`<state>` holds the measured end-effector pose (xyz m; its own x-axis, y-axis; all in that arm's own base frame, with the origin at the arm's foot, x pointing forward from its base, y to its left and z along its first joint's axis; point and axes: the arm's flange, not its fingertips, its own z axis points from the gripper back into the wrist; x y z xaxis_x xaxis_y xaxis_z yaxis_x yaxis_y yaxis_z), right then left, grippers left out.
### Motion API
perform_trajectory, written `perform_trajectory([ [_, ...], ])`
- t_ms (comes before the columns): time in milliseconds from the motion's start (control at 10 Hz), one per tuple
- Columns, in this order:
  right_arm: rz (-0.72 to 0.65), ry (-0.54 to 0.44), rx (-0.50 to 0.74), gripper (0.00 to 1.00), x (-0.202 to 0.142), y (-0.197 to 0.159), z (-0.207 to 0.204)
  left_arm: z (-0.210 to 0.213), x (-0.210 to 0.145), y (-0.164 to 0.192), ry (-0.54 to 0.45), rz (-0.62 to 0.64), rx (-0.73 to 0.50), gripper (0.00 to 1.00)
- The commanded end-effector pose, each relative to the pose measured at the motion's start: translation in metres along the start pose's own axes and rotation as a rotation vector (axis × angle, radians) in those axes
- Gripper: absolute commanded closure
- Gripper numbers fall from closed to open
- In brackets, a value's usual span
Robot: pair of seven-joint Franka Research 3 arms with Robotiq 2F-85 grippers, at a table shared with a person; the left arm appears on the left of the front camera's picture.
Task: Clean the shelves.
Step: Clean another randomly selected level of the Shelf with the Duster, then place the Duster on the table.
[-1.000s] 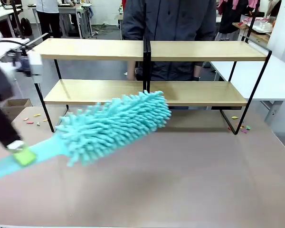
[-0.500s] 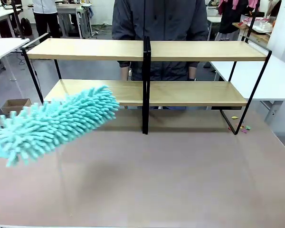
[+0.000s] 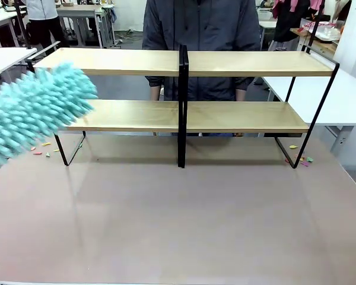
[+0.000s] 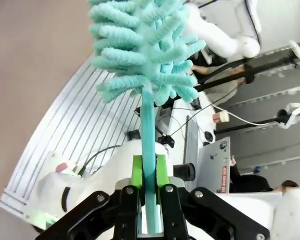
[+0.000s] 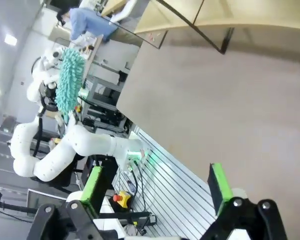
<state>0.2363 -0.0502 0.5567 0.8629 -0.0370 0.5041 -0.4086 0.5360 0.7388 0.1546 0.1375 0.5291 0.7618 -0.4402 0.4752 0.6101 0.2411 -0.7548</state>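
The shelves [image 3: 255,63] stand across the back of the brown table as four light-wood boards on two black frames. A fluffy teal duster [image 3: 32,113] hangs at the far left, in front of the rack's left end between the upper and lower boards; whether it touches them I cannot tell. In the left wrist view my left gripper [image 4: 149,172] is shut on the duster's flat teal handle [image 4: 148,125], the duster head [image 4: 145,45] rising above it. My right gripper [image 5: 156,185] is open over the bare tabletop with nothing between its green pads. The duster [image 5: 70,80] also shows far off there.
A person in a dark jacket [image 3: 202,24] stands just behind the shelves. Small coloured scraps lie by the rack's right foot [image 3: 301,159] and left foot [image 3: 41,148]. A white table [image 3: 344,101] adjoins at the right. The brown tabletop [image 3: 196,219] stretches in front.
The duster has swung from the middle of the table to the left and upward, ending at the rack's left end. The left arm has left the front view.
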Motion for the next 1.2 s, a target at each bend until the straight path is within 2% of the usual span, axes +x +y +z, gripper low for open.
perform_trajectory([
  [0,-0.038,-0.081,0.028,0.0,-0.016,-0.015,0.005,0.045,-0.036,0.005,-0.018,-0.083,-0.095,0.88],
  [100,0.0,0.0,0.0,0.0,0.0,0.0,0.0,0.059,-0.053,0.001,-0.046,-0.12,-0.115,0.88],
  [300,0.0,0.0,0.0,0.0,0.0,0.0,0.0,0.074,-0.067,0.0,-0.191,-0.112,-0.141,0.88],
  [400,0.0,0.0,0.0,0.0,0.0,0.0,0.0,0.048,-0.05,0.022,-0.093,-0.09,-0.092,0.88],
  [1100,0.0,0.0,0.0,0.0,0.0,0.0,0.0,0.048,-0.05,0.022,-0.093,-0.09,-0.092,0.88],
])
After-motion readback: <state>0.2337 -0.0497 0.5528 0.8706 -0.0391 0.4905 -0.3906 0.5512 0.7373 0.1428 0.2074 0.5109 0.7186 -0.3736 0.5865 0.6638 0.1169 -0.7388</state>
